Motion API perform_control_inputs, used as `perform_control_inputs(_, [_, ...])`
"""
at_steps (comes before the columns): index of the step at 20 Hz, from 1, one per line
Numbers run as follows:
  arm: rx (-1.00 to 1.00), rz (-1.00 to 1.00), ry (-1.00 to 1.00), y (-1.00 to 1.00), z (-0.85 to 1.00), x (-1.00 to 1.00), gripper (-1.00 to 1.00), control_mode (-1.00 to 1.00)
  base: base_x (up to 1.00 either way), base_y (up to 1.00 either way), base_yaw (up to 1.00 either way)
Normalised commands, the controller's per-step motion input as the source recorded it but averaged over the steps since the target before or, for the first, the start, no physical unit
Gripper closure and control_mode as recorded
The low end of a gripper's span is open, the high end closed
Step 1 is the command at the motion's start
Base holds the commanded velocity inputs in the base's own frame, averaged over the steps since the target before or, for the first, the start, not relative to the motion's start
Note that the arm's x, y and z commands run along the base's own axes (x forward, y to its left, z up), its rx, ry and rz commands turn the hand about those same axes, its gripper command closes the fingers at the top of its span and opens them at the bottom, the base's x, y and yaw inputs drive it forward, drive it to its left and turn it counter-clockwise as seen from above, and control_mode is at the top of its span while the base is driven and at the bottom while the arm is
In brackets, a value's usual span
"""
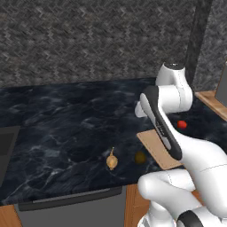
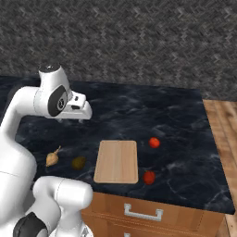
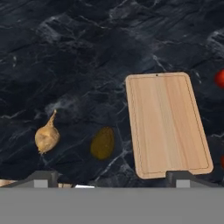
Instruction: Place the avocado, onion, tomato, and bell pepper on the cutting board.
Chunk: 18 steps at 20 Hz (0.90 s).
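My gripper (image 3: 111, 175) open, empty, above counter. I drop straight onto avocado (image 3: 102, 143), just beside cutting board (image 3: 166, 124); avoid onion (image 3: 47, 136).

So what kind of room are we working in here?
A kitchen, by the look of it: a dark marble counter over wooden drawers, with a cutting board on it and an onion, an avocado and a tomato beside it.
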Motion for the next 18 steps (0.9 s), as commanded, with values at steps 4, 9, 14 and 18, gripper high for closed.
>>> perform_control_inputs(4, [0.00, 0.00, -0.03, 0.33, -0.31, -0.14, -1.00, -1.00, 0.00, 0.00, 0.00])
perform_control_inputs(9, [0.00, 0.00, 0.00, 0.09, -0.27, -0.01, -1.00, -1.00, 0.00, 0.00, 0.00])
perform_control_inputs(14, [0.00, 0.00, 0.00, 0.00, -0.30, -0.13, -1.00, -1.00, 0.00, 0.00, 0.00])
perform_control_inputs(18, [0.00, 0.00, 0.00, 0.00, -0.28, -0.19, -1.00, -1.00, 0.00, 0.00, 0.00])
